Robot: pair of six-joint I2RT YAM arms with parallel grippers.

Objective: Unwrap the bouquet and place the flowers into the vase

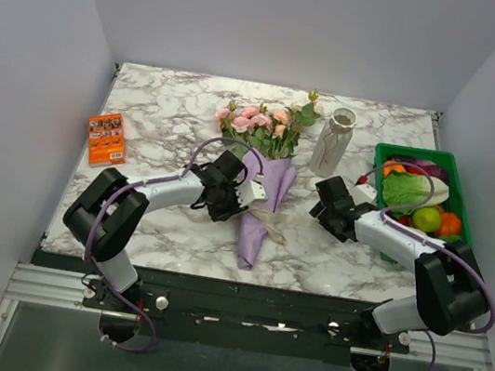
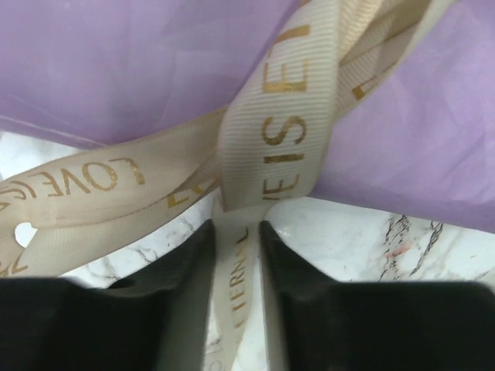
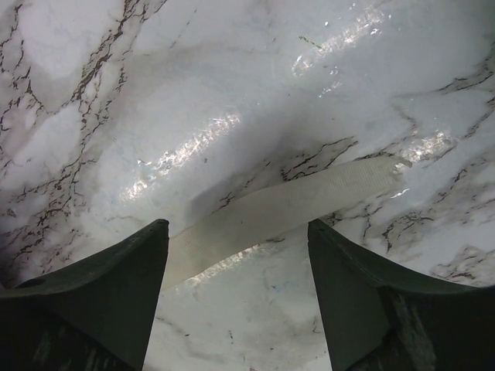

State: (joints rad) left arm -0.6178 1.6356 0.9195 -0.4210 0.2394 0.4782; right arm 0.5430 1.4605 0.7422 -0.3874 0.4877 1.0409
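Bouquet (image 1: 265,184) lies mid-table on the marble table (image 1: 166,107), blooms toward the far edge, cone tip toward the near edge. The vase (image 1: 332,143) stands upright just beside the blooms.

Purple paper is thin and matte. The ribbon (image 2: 278,131) is ribbed beige weave with gold lettering, limp. Judged light, soft and crushable, so pull the ribbon tails, not the paper.

Left gripper (image 2: 236,255): jaws pinched in on a ribbon tail, both fingers touching it. Right gripper (image 3: 236,263): jaws wide apart over another flat tail, holding nothing.
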